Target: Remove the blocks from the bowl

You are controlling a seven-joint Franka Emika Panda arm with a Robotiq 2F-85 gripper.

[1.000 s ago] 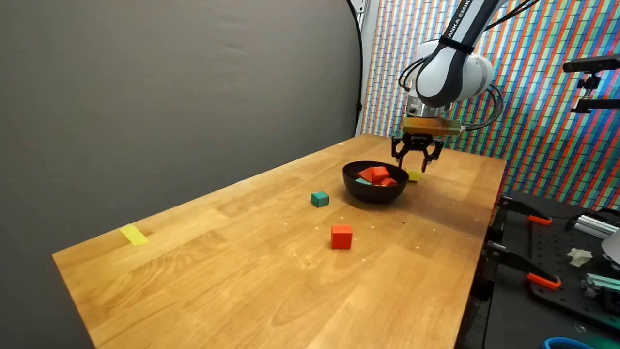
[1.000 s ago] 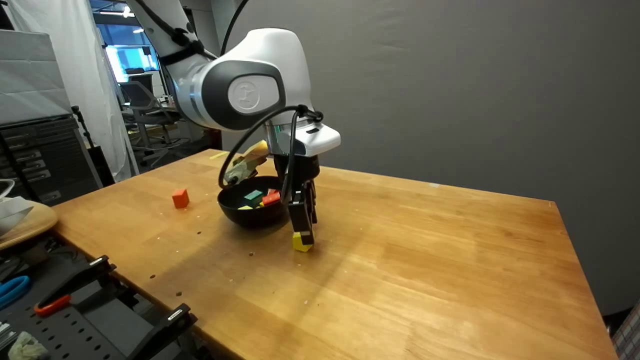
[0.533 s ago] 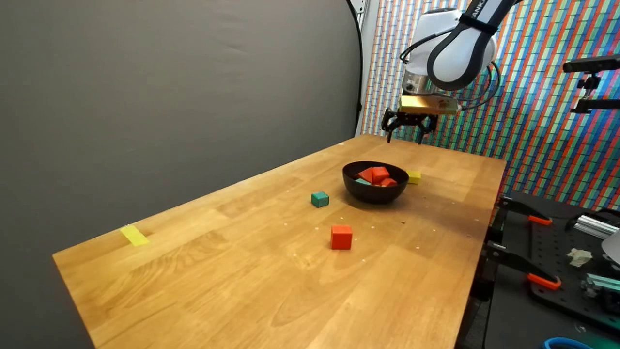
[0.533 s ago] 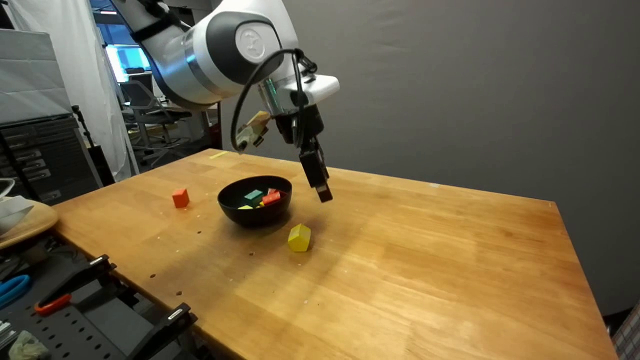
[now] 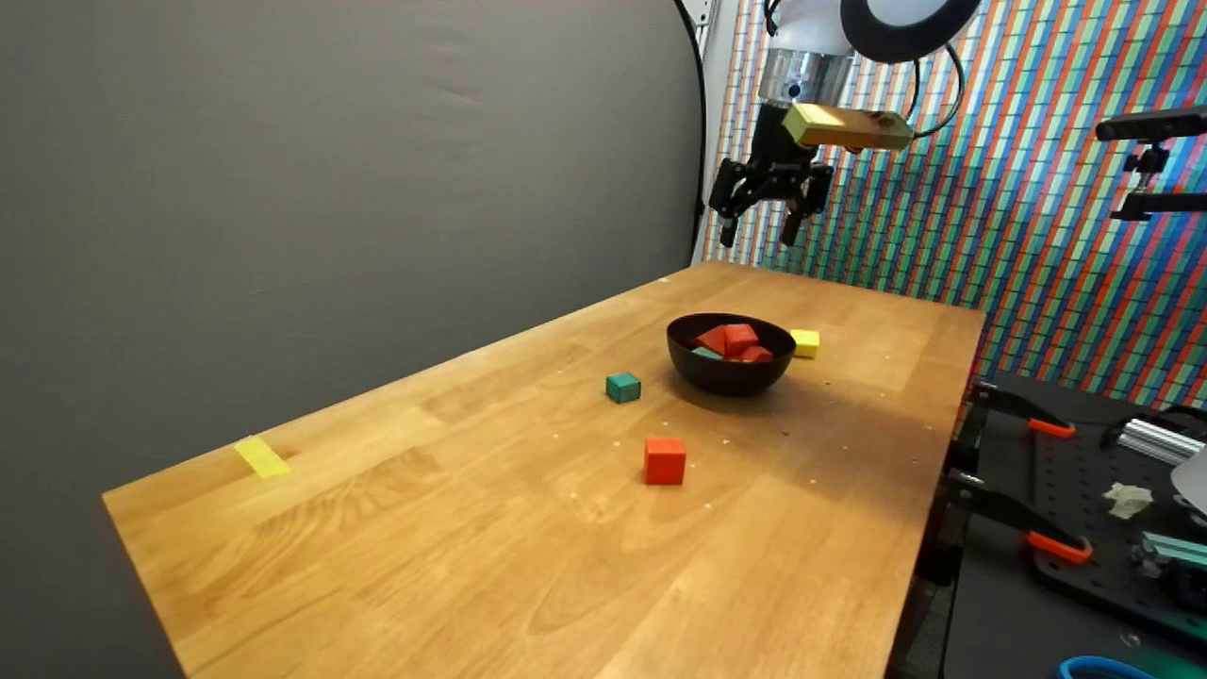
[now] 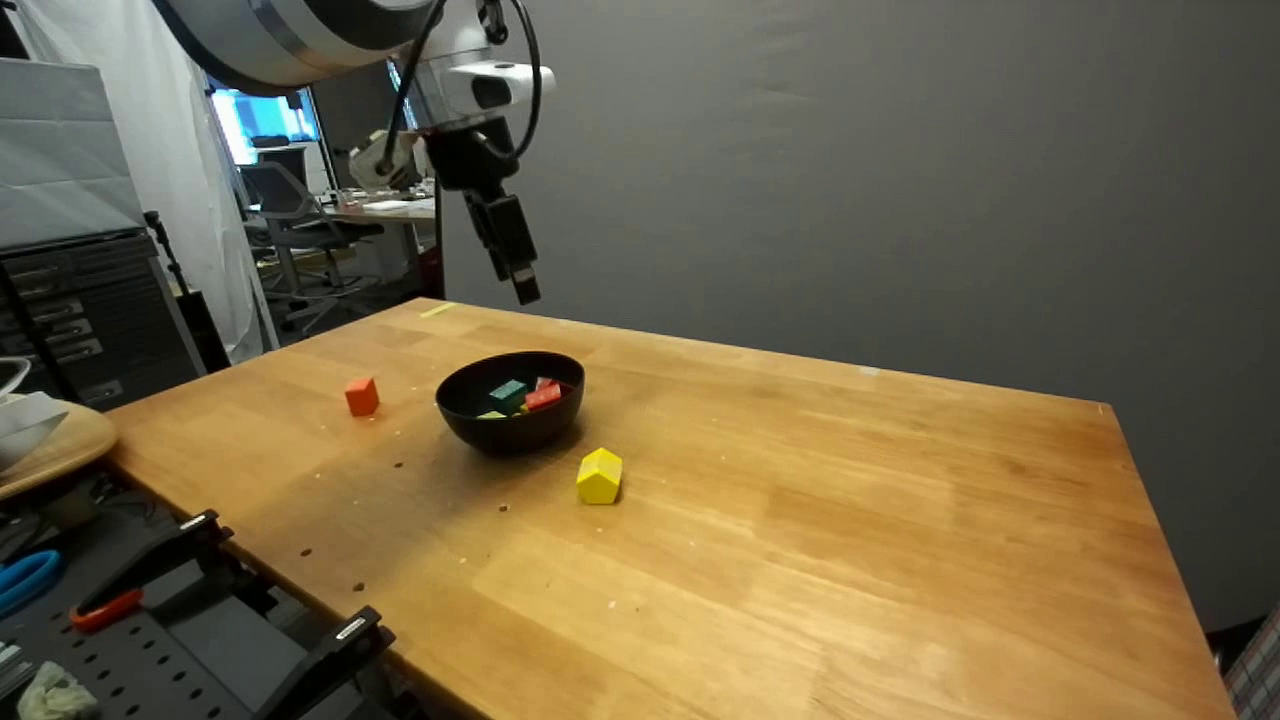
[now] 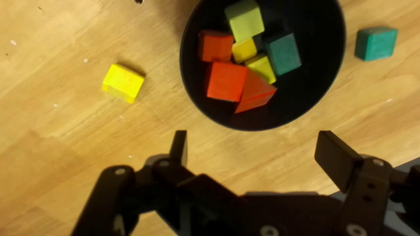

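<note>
No lettering, label, brand, number or sign can be read.

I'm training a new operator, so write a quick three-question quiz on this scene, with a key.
1. True or false: the claw stands open, holding nothing.
2. In the wrist view, what colour is the block right of the bowl? A red; B yellow; C green.
3. Across the views, how many blocks rest on the table outside the bowl?

Key: 1 true; 2 C; 3 three: that green one, the yellow block and the red block.
</note>
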